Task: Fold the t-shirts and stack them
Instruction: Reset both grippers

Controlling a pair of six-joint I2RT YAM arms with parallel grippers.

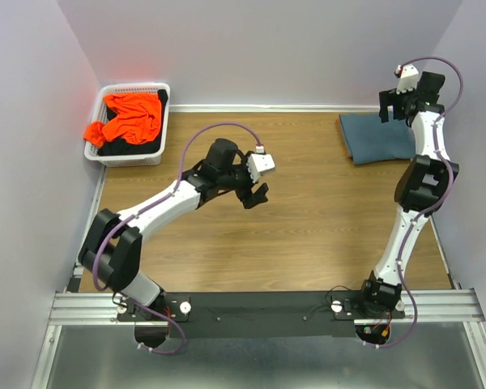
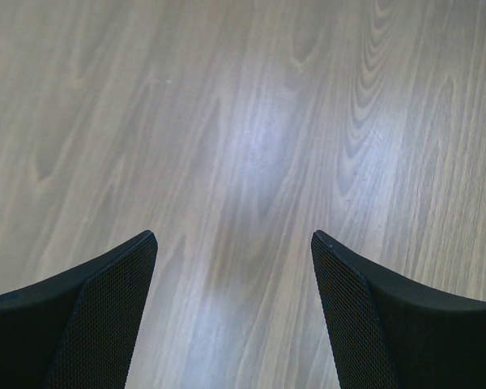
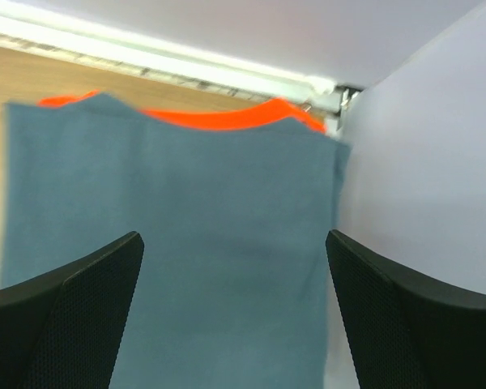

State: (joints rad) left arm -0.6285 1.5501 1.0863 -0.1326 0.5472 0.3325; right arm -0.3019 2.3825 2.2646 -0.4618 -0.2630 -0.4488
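A folded slate blue-grey t-shirt (image 1: 376, 138) lies flat at the table's back right. In the right wrist view the blue-grey shirt (image 3: 186, 243) covers an orange shirt (image 3: 227, 118) whose edge peeks out beyond it. A crumpled orange t-shirt (image 1: 130, 118) lies in the white basket (image 1: 164, 134) at the back left. My right gripper (image 1: 399, 109) is open and empty above the folded shirt. My left gripper (image 1: 257, 197) is open and empty over bare wood (image 2: 251, 146) mid-table.
The basket also holds dark cloth (image 1: 117, 148) under the orange shirt. Grey walls close the table at the back and both sides; the right wall (image 3: 429, 162) is right beside the folded stack. A metal rail (image 1: 259, 304) runs along the near edge.
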